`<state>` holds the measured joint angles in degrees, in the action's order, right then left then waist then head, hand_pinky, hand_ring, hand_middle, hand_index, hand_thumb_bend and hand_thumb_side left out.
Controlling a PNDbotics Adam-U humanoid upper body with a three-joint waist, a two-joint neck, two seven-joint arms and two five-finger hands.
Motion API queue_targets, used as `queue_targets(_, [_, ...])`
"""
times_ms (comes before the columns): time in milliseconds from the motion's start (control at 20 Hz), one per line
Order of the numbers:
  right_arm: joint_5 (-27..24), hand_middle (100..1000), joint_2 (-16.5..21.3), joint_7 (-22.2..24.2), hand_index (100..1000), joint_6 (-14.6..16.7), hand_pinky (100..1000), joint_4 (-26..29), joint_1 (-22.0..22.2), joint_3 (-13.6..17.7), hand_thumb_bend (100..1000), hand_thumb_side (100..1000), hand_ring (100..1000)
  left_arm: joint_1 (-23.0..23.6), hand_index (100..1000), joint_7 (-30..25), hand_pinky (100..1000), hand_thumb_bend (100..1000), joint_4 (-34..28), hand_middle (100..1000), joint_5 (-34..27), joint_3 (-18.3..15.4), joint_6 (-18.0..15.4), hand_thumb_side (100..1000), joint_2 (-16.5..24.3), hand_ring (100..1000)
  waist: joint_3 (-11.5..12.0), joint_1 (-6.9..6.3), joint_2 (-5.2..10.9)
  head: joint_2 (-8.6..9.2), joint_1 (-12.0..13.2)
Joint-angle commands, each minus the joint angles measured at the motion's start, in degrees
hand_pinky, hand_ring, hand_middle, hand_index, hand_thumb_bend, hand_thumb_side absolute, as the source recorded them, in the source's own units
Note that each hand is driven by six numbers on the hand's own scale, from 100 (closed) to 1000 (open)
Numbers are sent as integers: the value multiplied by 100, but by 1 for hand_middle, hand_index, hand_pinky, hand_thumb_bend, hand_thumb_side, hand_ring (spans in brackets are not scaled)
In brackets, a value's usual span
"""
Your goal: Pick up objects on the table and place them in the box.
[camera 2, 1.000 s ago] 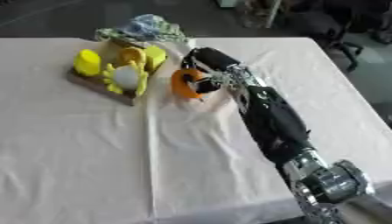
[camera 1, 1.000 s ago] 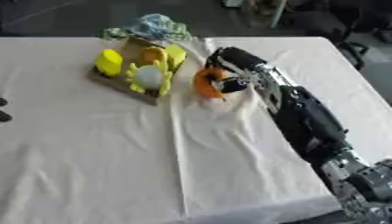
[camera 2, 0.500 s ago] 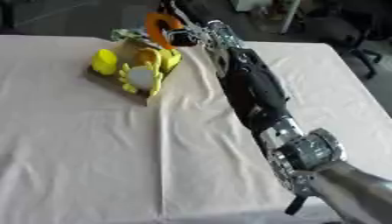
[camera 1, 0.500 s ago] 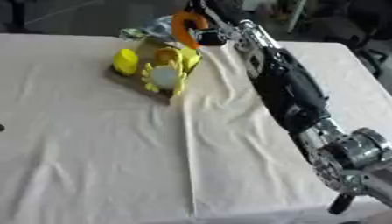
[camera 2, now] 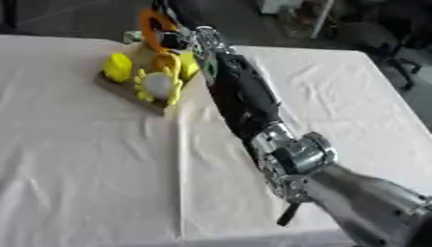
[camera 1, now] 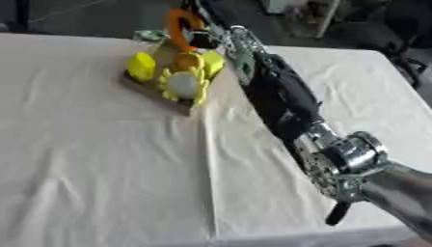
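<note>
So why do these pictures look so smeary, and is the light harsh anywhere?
Left eye view: soft all over; the right hand holding the orange ring above the box is smeared. Right eye view: the arm's far end is the blurriest part. Both views: even light, faint shadows in the tablecloth creases, no glare, dark background.

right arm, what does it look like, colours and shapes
The right arm is a long black shell with a greenish patch near the wrist. A round silver joint sits lower down, then a grey segment. The right hand is black with silvery parts.
</note>
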<state>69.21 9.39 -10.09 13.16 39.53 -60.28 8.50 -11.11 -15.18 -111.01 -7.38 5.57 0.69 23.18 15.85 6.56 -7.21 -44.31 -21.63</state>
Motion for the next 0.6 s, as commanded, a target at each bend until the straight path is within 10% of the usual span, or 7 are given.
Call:
queue_targets(50, [218,427,-21,203,629,-80,661,-122,-105,51,100,105,564,-80,809,-42,660,100,-140,598,-26,16,-1,915,52,557,7,44,14,19,-58])
queue_targets(350, [393,636,-122,1148,816,78,736,-182,-49,-58,100,165,711,-60,811,-97,663,100,-135,598,-7,33,19,920,40,557,-19,67,30,19,-40])
queue_targets(600, [519,814,-120,1526,920,156,802,16,-30,-88,100,437,794,-34,813,-140,666,100,-127,598,20,25,28,923,39,557,-58,61,41,19,-16])
